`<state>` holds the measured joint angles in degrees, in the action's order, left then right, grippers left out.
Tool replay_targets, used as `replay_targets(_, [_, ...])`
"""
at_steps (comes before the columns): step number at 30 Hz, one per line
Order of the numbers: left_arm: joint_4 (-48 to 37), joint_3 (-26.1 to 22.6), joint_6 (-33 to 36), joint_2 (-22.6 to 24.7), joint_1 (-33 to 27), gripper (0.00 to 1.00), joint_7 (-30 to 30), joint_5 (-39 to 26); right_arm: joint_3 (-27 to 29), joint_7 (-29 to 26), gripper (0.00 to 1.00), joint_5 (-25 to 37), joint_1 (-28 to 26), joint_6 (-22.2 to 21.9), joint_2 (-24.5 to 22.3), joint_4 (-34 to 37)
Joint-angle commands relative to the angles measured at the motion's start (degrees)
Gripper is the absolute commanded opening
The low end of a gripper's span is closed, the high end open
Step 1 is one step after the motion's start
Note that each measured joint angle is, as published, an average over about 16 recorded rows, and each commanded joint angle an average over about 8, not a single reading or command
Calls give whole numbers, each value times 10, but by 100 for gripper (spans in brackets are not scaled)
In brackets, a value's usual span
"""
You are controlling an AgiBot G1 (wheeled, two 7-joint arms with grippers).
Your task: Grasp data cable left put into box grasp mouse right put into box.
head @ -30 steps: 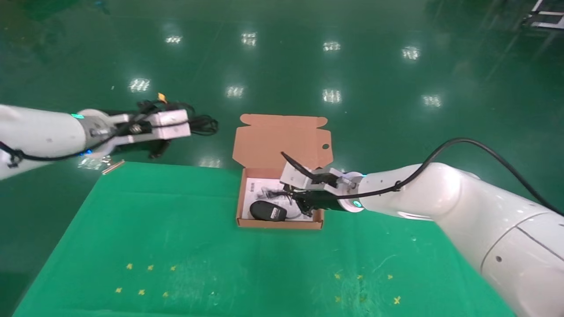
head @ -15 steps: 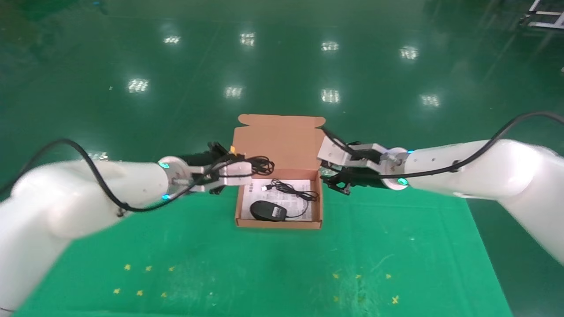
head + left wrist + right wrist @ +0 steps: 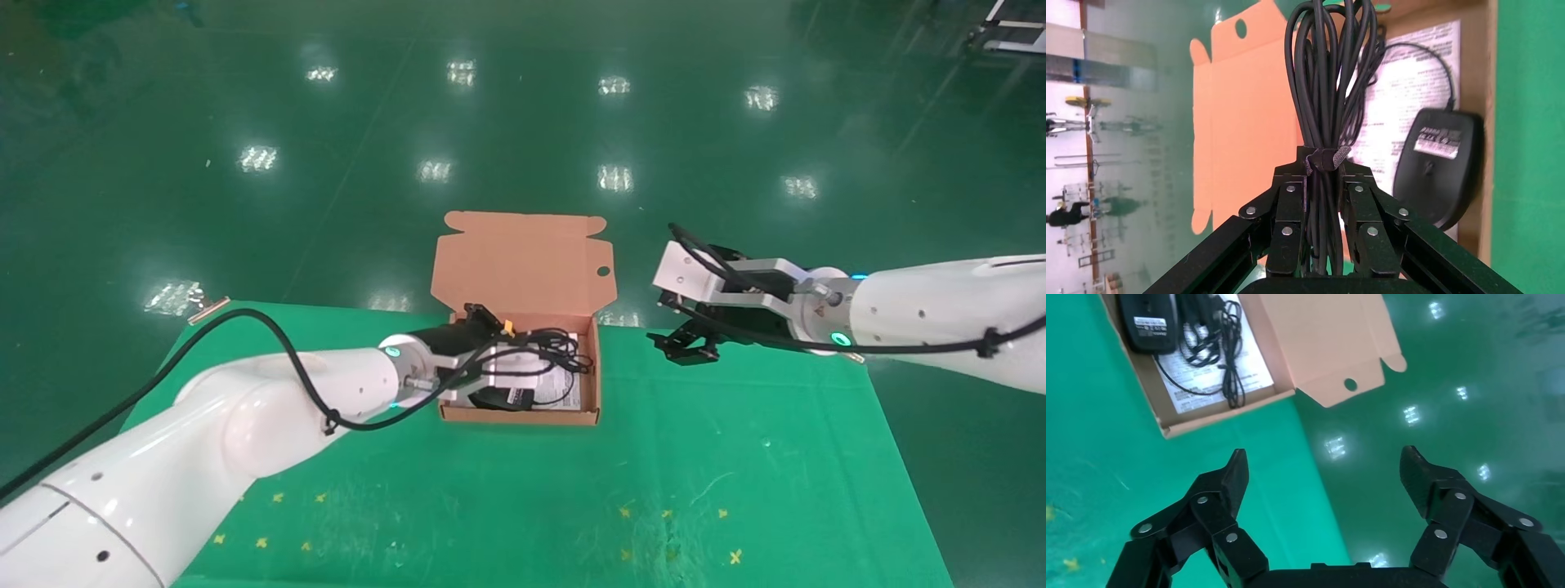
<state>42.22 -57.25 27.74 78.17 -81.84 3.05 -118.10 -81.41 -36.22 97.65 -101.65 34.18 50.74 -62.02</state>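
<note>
The box (image 3: 520, 415) stands open on the green table, its flap lid (image 3: 523, 261) raised at the back. Inside, on a white printed sheet (image 3: 1407, 79), the black mouse (image 3: 1438, 171) lies label up, its thin cord (image 3: 1223, 349) loose beside it. My left gripper (image 3: 546, 361) hovers over the box, shut on the data cable (image 3: 1330, 79), a black strapped coil hanging from the fingers. In the head view it hides most of the mouse (image 3: 507, 398). My right gripper (image 3: 682, 343) is open and empty, to the right of the box near the table's far edge.
The green cloth table (image 3: 523, 490) ends just behind the box; beyond it is shiny green floor (image 3: 523, 122). Small yellow marks (image 3: 261, 523) dot the near part of the cloth. A small stick-like object (image 3: 209, 309) lies at the far left corner.
My left arm swung in from the far left and now holds the cable over the box. My right gripper left the mouse in the box and drew back to the right.
</note>
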Motion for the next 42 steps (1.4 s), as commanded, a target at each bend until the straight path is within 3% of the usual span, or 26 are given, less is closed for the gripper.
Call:
replay_targets(1, [-8, -15, -11, 2, 0, 0, -13, 24, -4, -27, 100, 19, -4, 0, -12, -23])
replay_targets(2, [-10, -23, -12, 2, -2, 4, -17, 35, -5, -38, 100, 28, -6, 0, -17, -32])
replay_targets(9, [-20, -65, -17, 3, -16, 92, -37, 87, -11, -84, 100, 76, -14, 7, -38, -76])
replay_targets(10, [-22, -68, -18, 4, -17, 100, -38, 91, -12, -86, 100, 80, -15, 8, -39, -79])
replay_targets(24, [3, -70, -14, -10, -16, 100, -33, 103, -13, -85, 100, 82, -18, 11, -39, -79])
replay_targets(30, [17, -58, -10, -17, -37, 100, -3, 127, -7, -65, 100, 104, -56, 23, -46, -93])
replay_targets(38, [-3, -26, -10, -22, -98, 100, 43, 155, -9, -21, 100, 135, -140, 97, -51, -128])
replay_targets(42, [-6, -10, 1, -28, -110, 100, 51, 171, -8, -9, 100, 137, -157, 125, -48, -136])
